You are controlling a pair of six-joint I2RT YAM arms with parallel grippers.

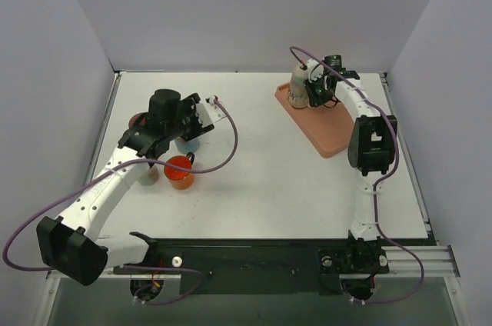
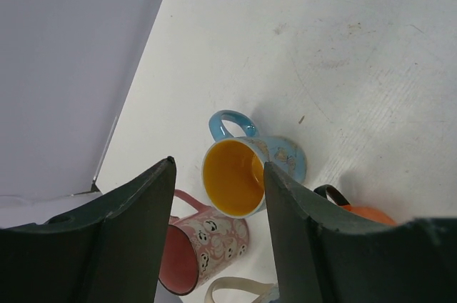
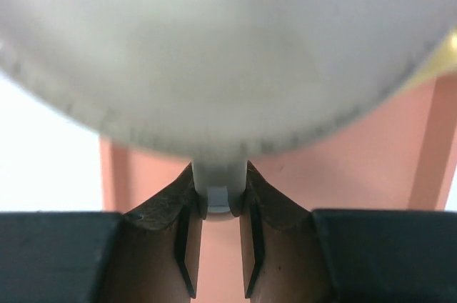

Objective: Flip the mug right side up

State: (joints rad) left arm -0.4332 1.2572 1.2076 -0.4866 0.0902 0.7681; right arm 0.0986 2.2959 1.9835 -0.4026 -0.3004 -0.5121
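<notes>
At far right corner of surface (image 1: 269, 187), pale mug (image 1: 299, 83) seen at far end of salmon tray (image 1: 332, 140). Right hand (image 3: 218, 206) clamped on mug handle, fingers (image 3: 187, 239) pressed to both sides. Tray set just inside right edge. Near left edge, left hand (image 2: 218, 167) spread apart above blue mug (image 2: 287, 159) standing upright. Pink mug (image 2: 214, 240) just beside, orange mug (image 1: 180, 171) near. Wide bare stretch of surface between mug cluster and tray.

An orange mug (image 1: 179, 171), a blue yellow-lined mug (image 2: 239, 178) and a pink smiley-printed mug (image 2: 211, 242) are clustered on the white table (image 1: 277, 180). A salmon tray (image 1: 327, 134) is seen at right.
</notes>
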